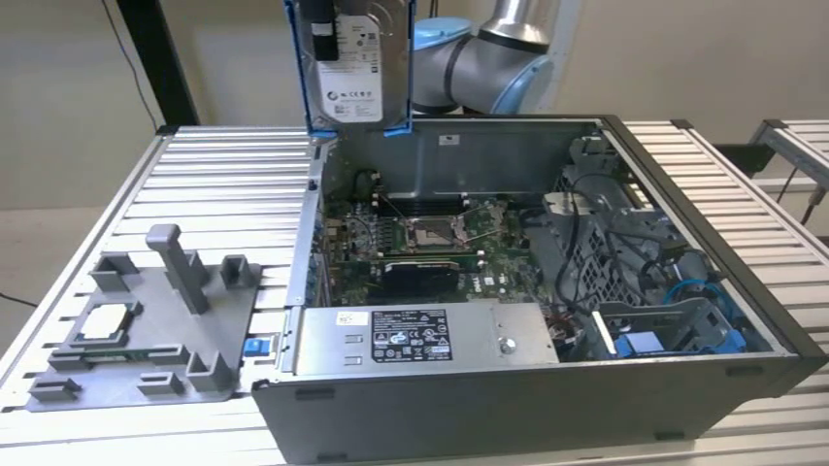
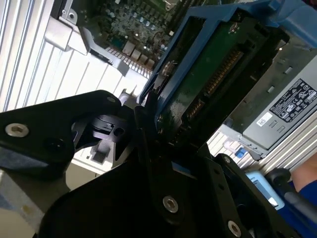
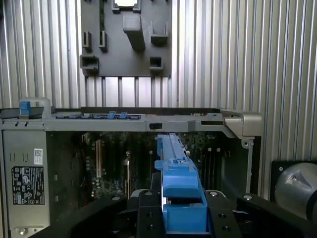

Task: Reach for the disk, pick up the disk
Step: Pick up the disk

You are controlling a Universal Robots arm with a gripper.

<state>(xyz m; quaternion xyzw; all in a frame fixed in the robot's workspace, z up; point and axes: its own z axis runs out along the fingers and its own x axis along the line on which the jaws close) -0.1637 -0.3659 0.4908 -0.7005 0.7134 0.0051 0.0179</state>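
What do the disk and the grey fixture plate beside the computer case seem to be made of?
The disk: silvery metal body, white paper-like label, glossy blue rails, probably plastic. The fixture plate: matte uniform grey, likely moulded or printed plastic.

- Robotics lab or workshop bench: ribbed aluminium tabletop (image 1: 220, 165) under plain beige wall (image 1: 78, 78)
- Opened computer case (image 1: 518, 408) with bare motherboard (image 1: 388, 233)
- Grey moulded fixture tray (image 1: 130, 351) beside it; robot arm (image 1: 499, 58) behind

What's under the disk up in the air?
Below the disk sits the open computer case, green board showing. The disk itself hides a strip of board.
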